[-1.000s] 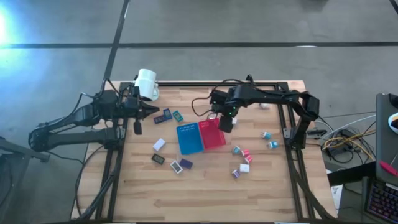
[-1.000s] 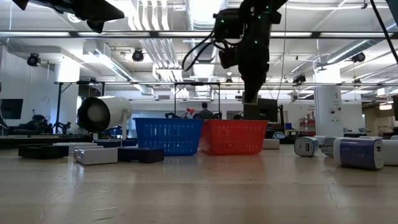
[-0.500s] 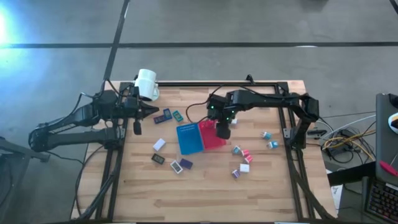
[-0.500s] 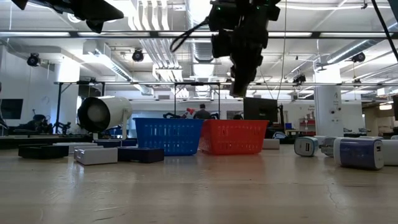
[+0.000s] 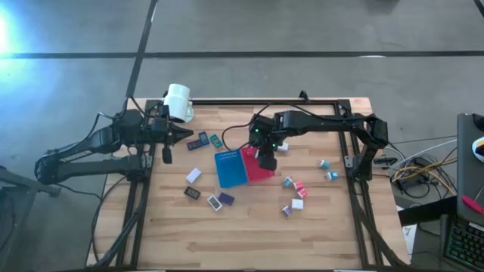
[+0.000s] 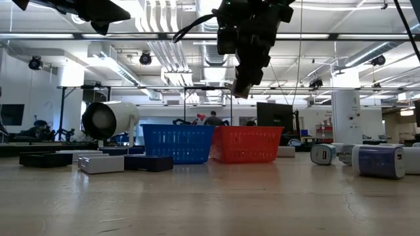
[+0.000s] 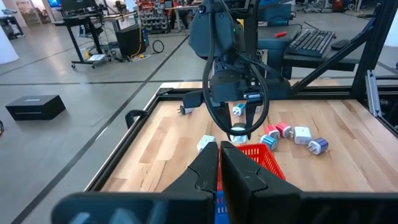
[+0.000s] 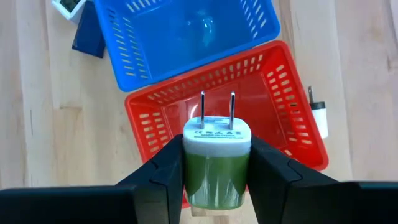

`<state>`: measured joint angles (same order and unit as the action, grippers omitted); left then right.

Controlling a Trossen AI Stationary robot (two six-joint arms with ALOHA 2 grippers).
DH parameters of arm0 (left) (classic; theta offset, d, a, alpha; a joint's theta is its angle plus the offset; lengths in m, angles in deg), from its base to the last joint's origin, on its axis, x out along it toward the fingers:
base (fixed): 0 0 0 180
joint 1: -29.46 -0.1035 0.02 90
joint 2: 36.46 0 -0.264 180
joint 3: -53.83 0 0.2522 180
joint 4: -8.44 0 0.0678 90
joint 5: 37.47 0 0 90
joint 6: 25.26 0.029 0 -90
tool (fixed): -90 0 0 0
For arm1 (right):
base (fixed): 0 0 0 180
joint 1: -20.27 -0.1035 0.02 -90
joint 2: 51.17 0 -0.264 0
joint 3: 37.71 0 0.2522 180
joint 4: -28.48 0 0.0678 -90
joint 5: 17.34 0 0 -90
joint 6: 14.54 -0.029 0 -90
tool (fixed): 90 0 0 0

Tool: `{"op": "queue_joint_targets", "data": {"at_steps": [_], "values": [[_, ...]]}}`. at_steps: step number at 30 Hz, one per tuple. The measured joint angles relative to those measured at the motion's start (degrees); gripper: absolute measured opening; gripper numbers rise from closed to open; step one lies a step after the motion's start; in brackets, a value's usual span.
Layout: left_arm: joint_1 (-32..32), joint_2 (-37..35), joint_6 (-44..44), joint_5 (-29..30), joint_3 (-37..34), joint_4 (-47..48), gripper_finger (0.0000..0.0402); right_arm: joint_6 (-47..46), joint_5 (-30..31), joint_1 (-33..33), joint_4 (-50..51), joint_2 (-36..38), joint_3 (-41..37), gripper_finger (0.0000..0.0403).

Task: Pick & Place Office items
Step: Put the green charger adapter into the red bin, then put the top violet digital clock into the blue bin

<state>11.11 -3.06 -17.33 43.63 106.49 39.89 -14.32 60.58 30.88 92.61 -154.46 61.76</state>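
My right gripper (image 5: 265,160) hangs over the red tray (image 8: 283,93), shut on a small green-and-white plug charger (image 8: 216,158) whose two metal prongs (image 8: 216,106) point away from the fingers, down at the tray. The blue tray (image 8: 186,37) adjoins the red one. More small chargers (image 5: 295,189) lie on the table to the right, and flat rectangular pieces (image 5: 204,181) lie to the left. My left gripper (image 7: 219,163) is shut and holds nothing, parked at the table's left by the white mug (image 5: 178,102). My right gripper pinches the charger's green body (image 8: 216,180) between its two fingers (image 8: 165,171), one on each opposite side. The fingers come from above, slanting steeply down. The charger is lifted clear above the red tray, its white prong end foremost.
A white charger (image 8: 319,118) lies on the table just outside the red tray's wall. The mug lies on its side at the far left corner. Bare wood stretches along the near edge (image 5: 257,242). A black frame rims the table.
My right gripper, still shut on the charger, has risen from behind the red tray's far wall and swung toward the table's left and near edge, over the tray. It has tipped and rolled on the way. The charger has gone with it.
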Motion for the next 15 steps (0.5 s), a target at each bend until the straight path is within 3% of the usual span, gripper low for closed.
{"op": "queue_joint_targets", "data": {"at_steps": [4,10,15], "values": [[0.02,0.00,-0.03,0.01,0.00,0.00,0.0023,-0.19,0.02,0.00,-1.43,0.00,0.00,0.0132],[0.01,0.00,-0.01,0.00,0.00,0.02,0.0023,-0.89,0.04,0.00,-3.48,0.00,0.00,0.0223],[0.00,-0.01,-0.02,-0.01,0.00,0.39,0.0023,-1.58,0.04,0.00,-3.47,0.00,-0.52,0.0253]]}}
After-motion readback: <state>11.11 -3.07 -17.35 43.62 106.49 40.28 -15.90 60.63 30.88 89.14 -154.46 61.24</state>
